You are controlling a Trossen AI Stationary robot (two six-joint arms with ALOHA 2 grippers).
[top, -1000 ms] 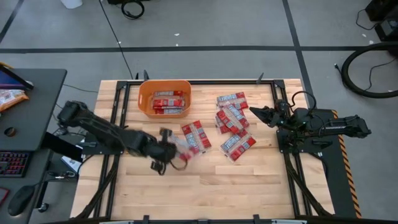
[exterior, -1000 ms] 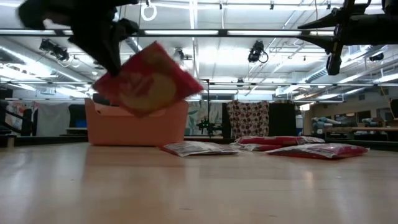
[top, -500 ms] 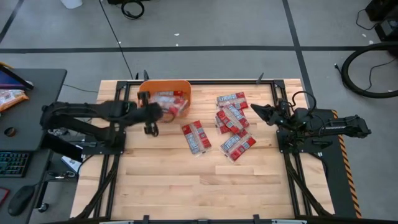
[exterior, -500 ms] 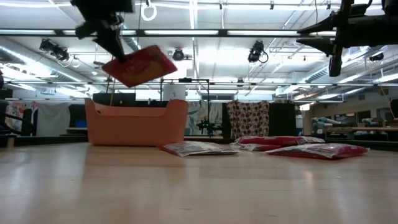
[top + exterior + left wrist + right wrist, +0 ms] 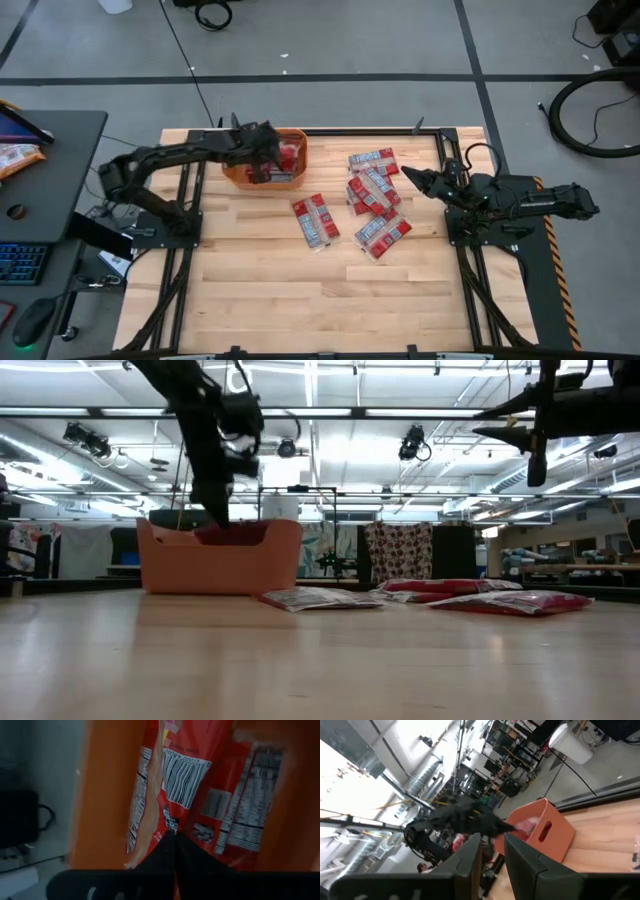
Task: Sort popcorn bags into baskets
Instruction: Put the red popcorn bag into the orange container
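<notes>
The orange basket stands near the table's far edge, left of centre, with red popcorn bags inside. My left gripper reaches down into it, shut on one red bag; the low view shows that bag's top just above the rim. More red bags lie flat on the wood: one alone at mid table and a pile to its right. My right gripper hangs above the table's right side, open, next to the pile, touching nothing. My left gripper pinches the red bag between its two fingers at a spot below the barcode. The fingers come from above, slanting down into the basket. The bag lies inside the basket against other packets; whether it rests on them, I cannot tell.
Bare wood fills the near half of the table. A black frame rail runs round the table edge. A dark desk with a keyboard stands left of the table.
My left gripper has carried the red bag from mid table toward the far edge, over the basket's rim, then down into the basket, staying shut on it. The bag, held high and tilted before, now sits low inside the basket. My right arm has kept still.
</notes>
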